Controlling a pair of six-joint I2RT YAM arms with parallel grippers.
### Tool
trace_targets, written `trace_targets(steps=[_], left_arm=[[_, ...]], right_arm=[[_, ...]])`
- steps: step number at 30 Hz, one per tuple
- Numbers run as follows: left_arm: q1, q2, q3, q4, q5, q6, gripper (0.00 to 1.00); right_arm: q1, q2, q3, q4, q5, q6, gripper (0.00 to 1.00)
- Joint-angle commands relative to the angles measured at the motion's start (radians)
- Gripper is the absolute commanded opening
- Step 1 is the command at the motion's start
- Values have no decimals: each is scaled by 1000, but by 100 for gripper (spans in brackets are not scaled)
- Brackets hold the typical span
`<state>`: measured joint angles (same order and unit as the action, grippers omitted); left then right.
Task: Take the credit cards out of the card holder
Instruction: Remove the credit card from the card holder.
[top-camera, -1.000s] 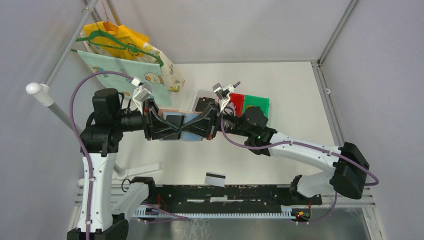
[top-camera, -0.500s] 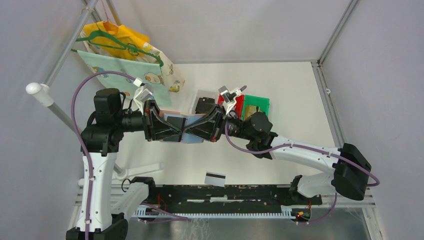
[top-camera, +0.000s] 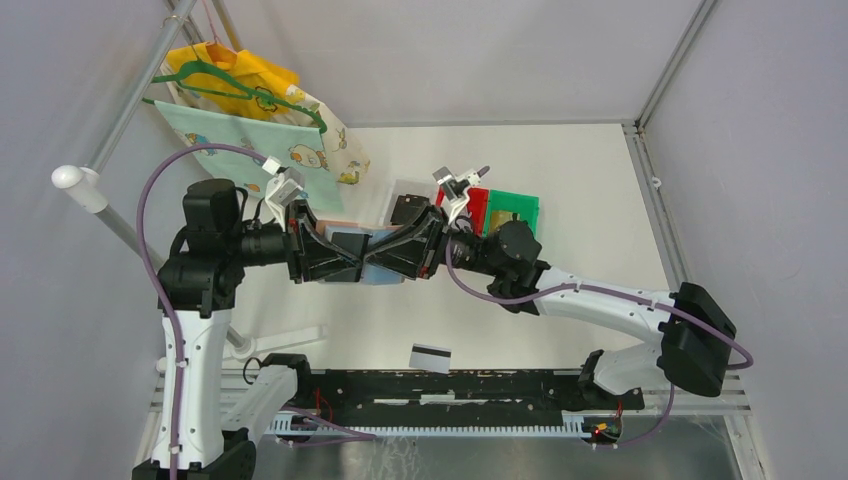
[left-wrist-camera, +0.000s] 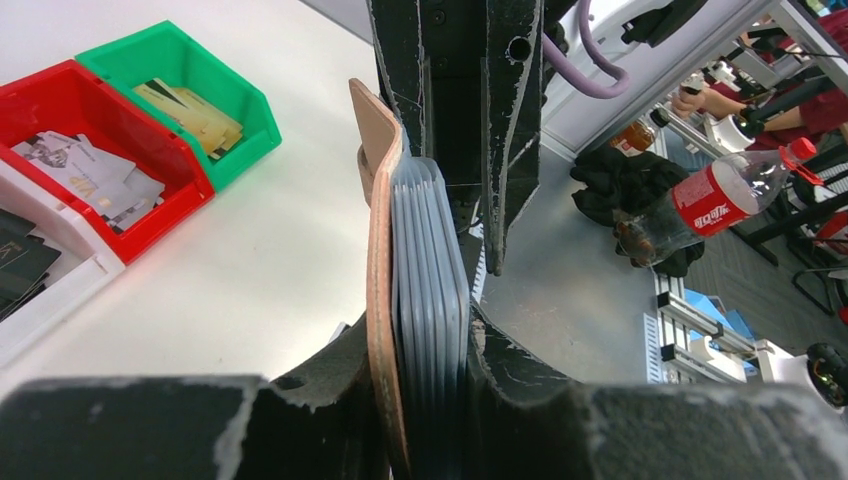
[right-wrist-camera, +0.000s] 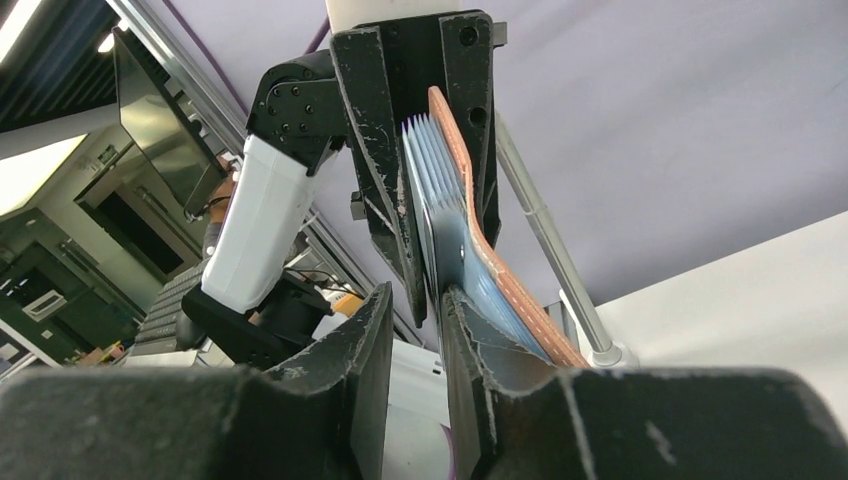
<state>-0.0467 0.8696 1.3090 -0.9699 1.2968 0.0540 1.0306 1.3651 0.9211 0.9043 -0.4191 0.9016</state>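
A white tabletop (top-camera: 590, 180) sits enclosed by grey walls (top-camera: 480, 60) and metal poles (top-camera: 675, 60).

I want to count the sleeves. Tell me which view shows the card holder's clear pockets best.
Left wrist view: the card holder is edge-on and close, its clear pockets stacked side by side. The right wrist view shows them fanned but farther off. The top view shows its broad blue face, partly covered by the grippers.

The right gripper (right-wrist-camera: 420, 305) fills 6 o'clock, its jaws a narrow slit apart. Toward 12 o'clock the left gripper (right-wrist-camera: 440, 195) clamps the card holder (right-wrist-camera: 453, 150), whose grey-blue pockets (right-wrist-camera: 425, 180) fan edge-on. Its brown leather cover curves down toward 5 o'clock, passing behind the nearer finger
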Motion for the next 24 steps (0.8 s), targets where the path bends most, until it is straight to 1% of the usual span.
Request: trace_targets(steps=[1,4,6,8,10,13,15,20,24], left_arm=[[-10,-19,15,11,40,1,11],[-10,-13,10,6,14,0,14],[-10,-8,12,5,-9,-2,18],[-11,-5,13,4,-5,-3,23],[-10,-6,15,3,14,-2,29],[-11,-12,16,5,52,-4,34],[-11,-14,18,1,81,-8,38],[-11,-9,21,-6,151,-13,47],[-12,-2,31,-8,167,-22,49]], right_arm=[[-4,31,73,38,47,19,30],[0,50,111,-22,65,12,27],[5,61,128,-69,85,-3,23],[13,64,142,-142,126,-21,16],[14,69,141,-175,161,-24,12],[13,61,110,-154,185,-11,6],[13,49,81,-116,193,1,1],[13,22,47,-80,195,4,0],[13,-2,22,-81,208,-4,0]])
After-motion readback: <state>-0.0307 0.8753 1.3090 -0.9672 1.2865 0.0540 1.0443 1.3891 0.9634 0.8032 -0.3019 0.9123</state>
